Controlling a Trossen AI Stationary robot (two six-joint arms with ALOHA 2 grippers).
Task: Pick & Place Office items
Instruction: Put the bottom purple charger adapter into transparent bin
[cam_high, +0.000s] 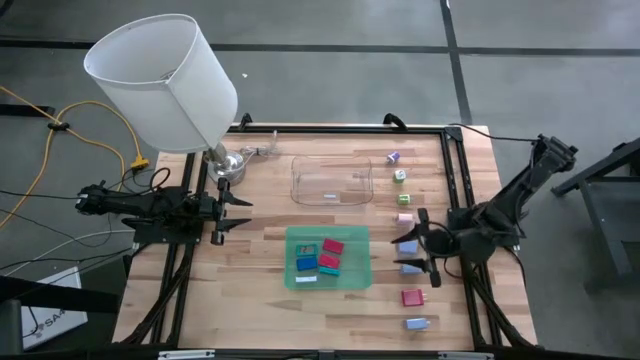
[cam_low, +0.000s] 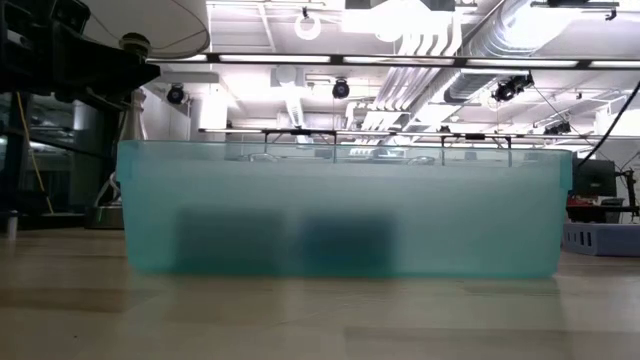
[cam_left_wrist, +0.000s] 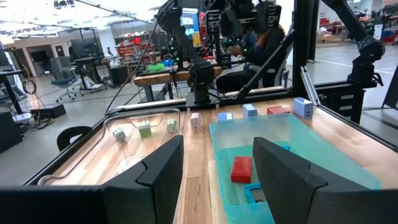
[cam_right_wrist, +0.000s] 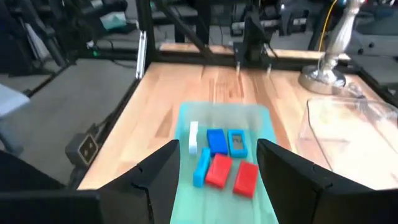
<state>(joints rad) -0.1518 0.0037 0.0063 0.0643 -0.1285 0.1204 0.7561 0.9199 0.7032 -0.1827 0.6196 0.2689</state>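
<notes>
A green translucent tray (cam_high: 352, 280) sits mid-table and holds red (cam_high: 332, 246), blue (cam_high: 306, 264), teal and white blocks. In the right wrist view these show as red blocks (cam_right_wrist: 219, 170) and a blue block (cam_right_wrist: 216, 140). More blocks lie in a row along the table's right side, from purple (cam_high: 393, 157) to pale blue (cam_high: 412, 297). My right gripper (cam_high: 426, 247) (cam_right_wrist: 217, 180) is open at that row, fingers pointing left, with a pale blue block (cam_high: 405, 244) beside its tips. My left gripper (cam_high: 238, 212) (cam_left_wrist: 214, 174) is open, left of the tray, touching nothing.
A clear plastic tray (cam_high: 332, 180) lies beyond the green one. A lamp with a big white shade (cam_high: 160, 80) stands on its metal base (cam_high: 225, 163) at the far left corner. In the low view the green tray's wall (cam_low: 340, 215) spans the middle of the picture.
</notes>
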